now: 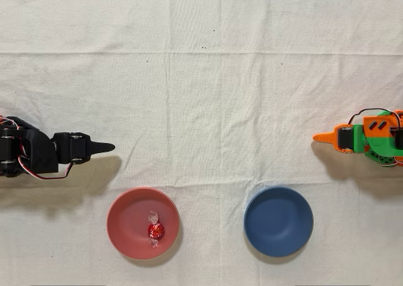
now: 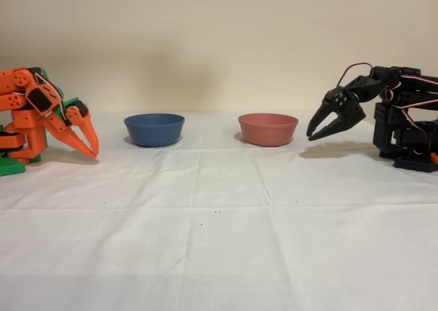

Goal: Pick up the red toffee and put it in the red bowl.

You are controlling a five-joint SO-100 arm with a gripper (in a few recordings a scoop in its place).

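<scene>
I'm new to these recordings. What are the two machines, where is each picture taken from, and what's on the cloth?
These are two small tabletop robot arms. The black arm is the working robot; its gripper hangs above the cloth with its jaws slightly apart, holding nothing. The orange arm stands idle. One picture looks straight down from overhead, the other from the side at table height, so the sides swap between them. On the white tablecloth sit the red bowl and a dark blue bowl. The overhead view shows the red toffee lying inside the red bowl, so the candy is already where it belongs.
</scene>
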